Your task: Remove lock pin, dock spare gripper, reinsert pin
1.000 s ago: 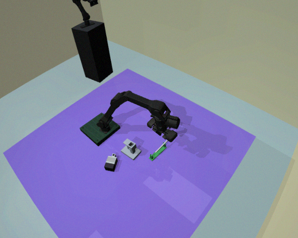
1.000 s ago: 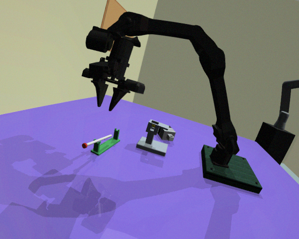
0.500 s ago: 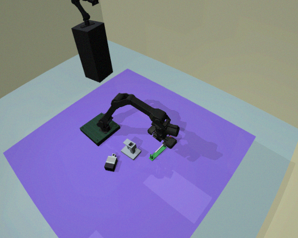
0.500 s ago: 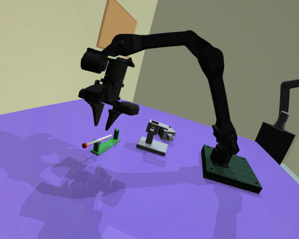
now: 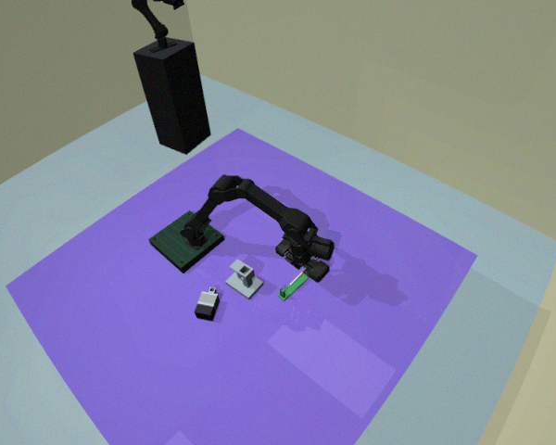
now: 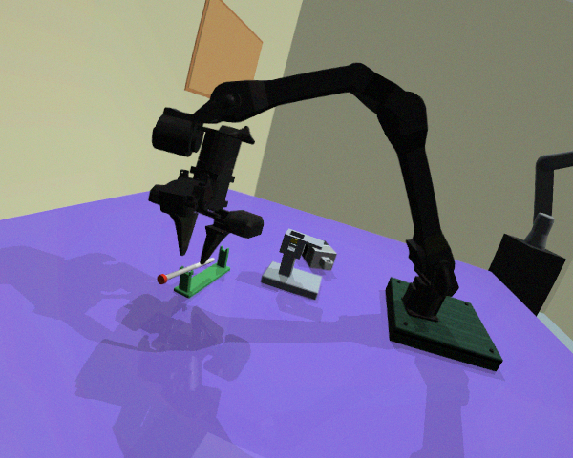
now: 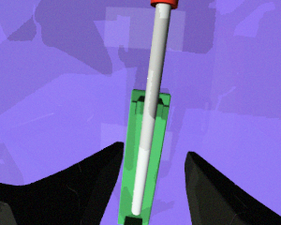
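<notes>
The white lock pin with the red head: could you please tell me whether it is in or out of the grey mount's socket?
Out: the pin lies along the green cradle, apart from the mount.

Mount (image 5: 255, 288) (image 6: 291, 281) (low) stands between green cradle (image 5: 295, 288) (image 6: 205, 280) and arm base (image 5: 166, 241) (image 6: 467, 330).
</notes>
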`<state>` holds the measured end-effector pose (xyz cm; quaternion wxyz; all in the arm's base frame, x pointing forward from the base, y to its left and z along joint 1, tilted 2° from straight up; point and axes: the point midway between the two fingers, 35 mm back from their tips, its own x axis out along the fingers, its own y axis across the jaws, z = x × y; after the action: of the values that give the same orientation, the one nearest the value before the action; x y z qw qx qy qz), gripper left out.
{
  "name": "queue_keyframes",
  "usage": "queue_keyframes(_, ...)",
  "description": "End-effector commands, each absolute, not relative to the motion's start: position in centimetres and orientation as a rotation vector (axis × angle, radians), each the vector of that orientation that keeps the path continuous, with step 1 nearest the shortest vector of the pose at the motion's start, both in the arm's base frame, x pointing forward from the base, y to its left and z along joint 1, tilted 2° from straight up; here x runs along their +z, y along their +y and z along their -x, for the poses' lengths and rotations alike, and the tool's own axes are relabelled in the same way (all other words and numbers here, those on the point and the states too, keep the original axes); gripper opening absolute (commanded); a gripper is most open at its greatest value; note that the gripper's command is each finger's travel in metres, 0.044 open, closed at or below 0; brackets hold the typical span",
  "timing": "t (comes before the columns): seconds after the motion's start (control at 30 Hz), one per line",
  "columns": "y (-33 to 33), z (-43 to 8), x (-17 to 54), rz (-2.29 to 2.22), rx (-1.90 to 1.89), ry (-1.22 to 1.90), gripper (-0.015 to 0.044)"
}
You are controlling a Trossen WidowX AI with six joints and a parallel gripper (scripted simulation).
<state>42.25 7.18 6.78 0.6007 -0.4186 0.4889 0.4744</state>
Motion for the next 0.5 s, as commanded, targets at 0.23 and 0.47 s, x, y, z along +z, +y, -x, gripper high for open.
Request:
queue_keyframes(0.23,7.2,-41.9,4.5,0.963,1.106,1.15,0.018)
queue_keyframes(0.47,7.3,-41.8,3.4,0.963,1.106,1.15,0.018)
